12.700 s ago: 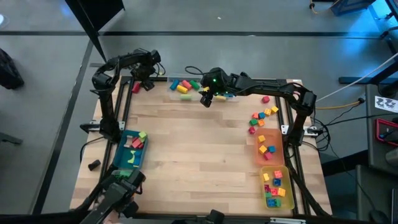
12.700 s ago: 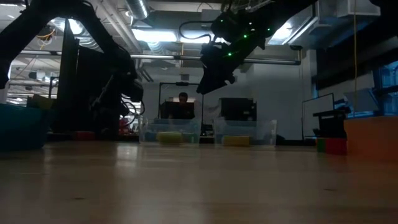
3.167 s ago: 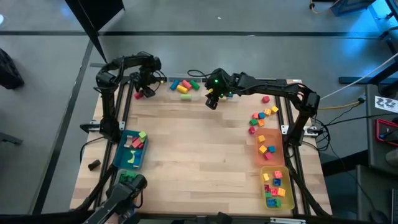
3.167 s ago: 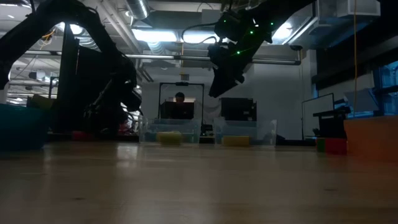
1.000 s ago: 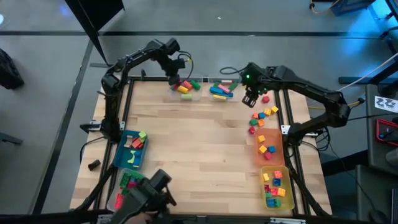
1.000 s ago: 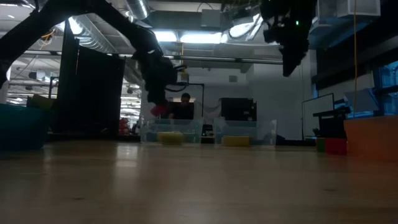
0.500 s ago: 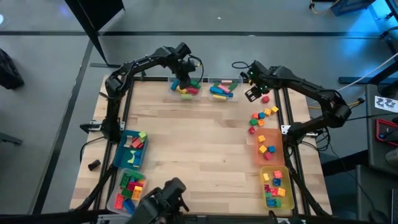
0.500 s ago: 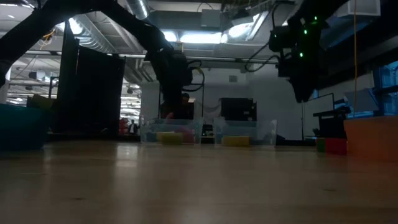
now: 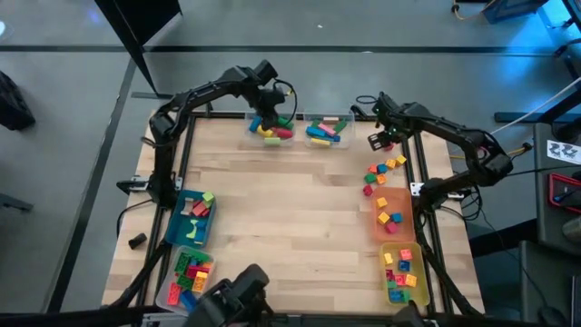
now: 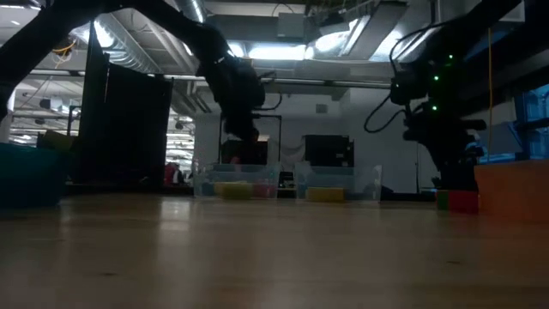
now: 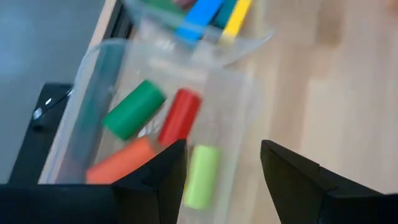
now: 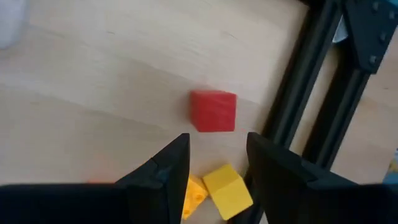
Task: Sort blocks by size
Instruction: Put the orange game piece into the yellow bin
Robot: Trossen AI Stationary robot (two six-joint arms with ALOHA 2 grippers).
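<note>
- Worktop (image 9: pixel 290 218) is light wood planks inside a dark metal frame, grey floor around it.
- Low view looks level across the wood into a dim workshop: ceiling lights, ducts, dark racks, a person (image 10: pixel 255 148) at the far end.
- Two clear bins (image 9: pixel 251 130) sit side by side at the far edge, holding longer blocks.
- Blue bin (image 9: pixel 174 238) at the left edge, another bin of blocks near the near left corner.
- Orange bin (image 9: pixel 407 207) and yellow bin (image 9: pixel 419 268) along the right edge, small cubes in both.
- Loose small blocks (image 9: pixel 382 173) lie on bare wood by the right edge, just beyond the orange bin.
- My left gripper (image 9: pixel 265 119) hangs over the left clear bin; its fingers (image 11: pixel 152 183) are spread apart and grasp nothing.
- Below them I see a green block (image 11: pixel 133 109), a red bar (image 11: pixel 179 116), an orange one and a lime one (image 11: pixel 200 175) lying in the bin, none touching the fingers.
- My right gripper (image 9: pixel 379 139) is near the far right corner, fingers (image 12: pixel 163 174) part open and empty.
- A red cube (image 12: pixel 212 111) lies on the wood just ahead of the gap, beside the frame rail; a yellow cube (image 12: pixel 227 184) sits between the fingers, apart from both.
</note>
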